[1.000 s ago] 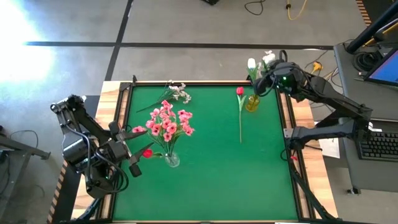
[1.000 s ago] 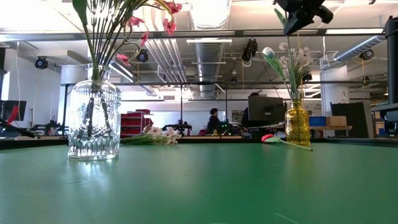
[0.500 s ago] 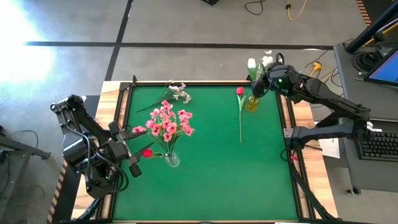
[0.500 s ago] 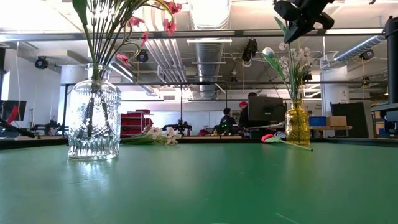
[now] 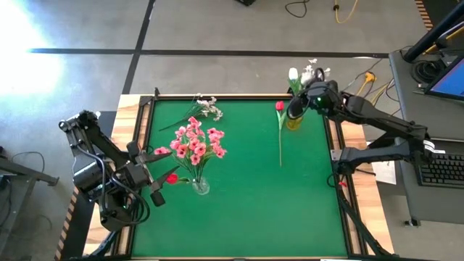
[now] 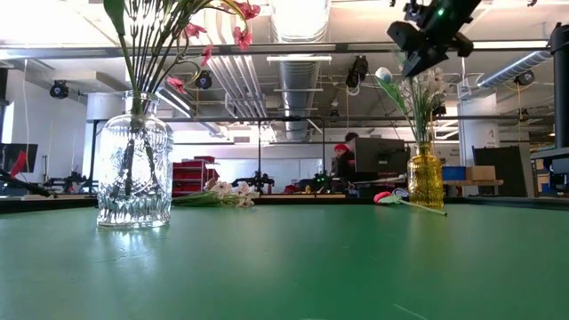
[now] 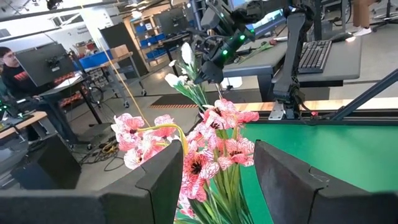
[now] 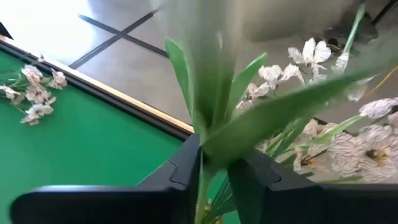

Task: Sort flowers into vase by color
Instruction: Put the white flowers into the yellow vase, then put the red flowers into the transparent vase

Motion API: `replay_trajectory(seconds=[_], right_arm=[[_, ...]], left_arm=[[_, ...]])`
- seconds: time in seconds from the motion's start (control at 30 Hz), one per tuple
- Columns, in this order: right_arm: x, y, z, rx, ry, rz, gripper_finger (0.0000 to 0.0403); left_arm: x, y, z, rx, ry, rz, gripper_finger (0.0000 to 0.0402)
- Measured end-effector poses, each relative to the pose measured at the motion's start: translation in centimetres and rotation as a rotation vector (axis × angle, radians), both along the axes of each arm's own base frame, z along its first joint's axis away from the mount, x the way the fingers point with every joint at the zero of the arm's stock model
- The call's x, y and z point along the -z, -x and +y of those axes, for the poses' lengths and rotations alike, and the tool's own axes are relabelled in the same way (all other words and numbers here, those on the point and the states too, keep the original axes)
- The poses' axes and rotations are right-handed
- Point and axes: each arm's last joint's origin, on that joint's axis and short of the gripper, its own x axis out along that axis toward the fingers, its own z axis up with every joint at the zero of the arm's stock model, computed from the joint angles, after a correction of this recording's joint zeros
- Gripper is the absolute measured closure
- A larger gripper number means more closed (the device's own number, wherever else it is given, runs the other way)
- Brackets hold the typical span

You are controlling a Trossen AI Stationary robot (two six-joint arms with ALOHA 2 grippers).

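A clear glass vase (image 5: pixel 200 187) near the table's left holds pink blossom sprays (image 5: pixel 196 143). My left gripper (image 7: pixel 217 180) waits open just left of them, level; one pink blossom (image 5: pixel 161 151) droops over it and a red bloom (image 5: pixel 171 177) sits by its fingers. At the far right a yellow vase (image 5: pixel 293 120) holds white flowers (image 6: pixel 418 89). My right gripper (image 8: pixel 214 180) hangs over it, slanting down, slightly open, with a white flower's green stem (image 8: pixel 203 186) between its fingers. A red tulip (image 5: pixel 280 130) and white sprays (image 5: pixel 204 109) lie on the green mat. My right gripper has the green stem (image 8: pixel 203 186) and its leaf bases standing between its two fingers, close against one finger (image 8: pixel 186 171). The gap is wider than the stem, and I cannot tell whether either finger touches it. The stem runs down toward the yellow vase.
The green mat (image 5: pixel 246 210) has a raised wooden frame (image 5: pixel 138 145) around it. The red tulip's stem stretches toward the table's middle. Beyond the table stand a desk with a keyboard (image 5: pixel 442 170) and, in the low view, a person (image 6: pixel 342 164) far off.
My right gripper has come down and a little toward the table's left, closer over the yellow vase, while the green stem has stayed where it was. The left arm has kept still.
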Motion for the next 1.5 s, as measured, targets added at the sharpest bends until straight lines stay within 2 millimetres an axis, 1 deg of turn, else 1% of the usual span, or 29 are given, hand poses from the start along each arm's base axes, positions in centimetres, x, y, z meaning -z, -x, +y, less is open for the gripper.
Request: replay_trajectory(seconds=[0.23,0.63,0.77,0.93,1.03,1.13,1.33,1.5], right_arm=[[0.4,0.1,0.0,0.029,-0.003,0.016,0.0267],[-0.6,1.8,0.9,0.106,-0.124,0.065,0.0158],[-0.9,2.3,1.2,0.110,-0.184,0.072,0.0132],[-0.9,2.2,1.6,0.040,-0.312,0.010,0.0117],[-0.3,1.9,1.7,-0.002,-0.396,-0.013,0.0115],[0.5,1.6,1.9,-0.020,-0.462,-0.018,0.0117],[2.1,1.3,2.8,-0.014,-0.518,0.006,0.0128],[4.6,0.5,3.7,-0.018,-0.558,0.017,0.0135]], left_arm=[[0.0,0.0,0.0,-0.001,0.008,-0.005,0.0221],[0.0,0.0,0.0,-0.001,0.008,-0.005,0.0221],[0.0,0.0,0.0,-0.001,0.009,-0.005,0.0221],[0.0,0.0,0.0,-0.001,0.009,-0.005,0.0221],[0.0,0.0,0.0,-0.001,0.009,-0.005,0.0221],[0.0,0.0,0.0,-0.001,0.009,-0.005,0.0221],[0.0,0.0,0.0,-0.001,0.009,-0.005,0.0221],[0.0,0.0,0.0,-0.001,0.009,-0.005,0.0221]])
